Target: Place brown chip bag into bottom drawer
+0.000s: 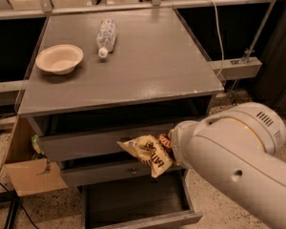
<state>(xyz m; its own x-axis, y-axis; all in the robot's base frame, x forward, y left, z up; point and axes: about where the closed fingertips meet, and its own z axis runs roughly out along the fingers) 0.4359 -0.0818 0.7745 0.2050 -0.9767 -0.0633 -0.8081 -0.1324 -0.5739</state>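
Pale yellow and brown chip bag (145, 152): crumpled, being held clear of every surface, in front of the top drawer (81, 146) and middle drawer (100, 174), above the pulled-out bottom drawer (133, 202). Gripper (165, 144): being largely hidden by the white arm (238, 161), being clamped on the bag's right end. Cabinet top (152, 70): being occupied by a cream bowl (59, 58) at left and a clear plastic bottle (106, 35) lying on its side, both well apart from the bag.
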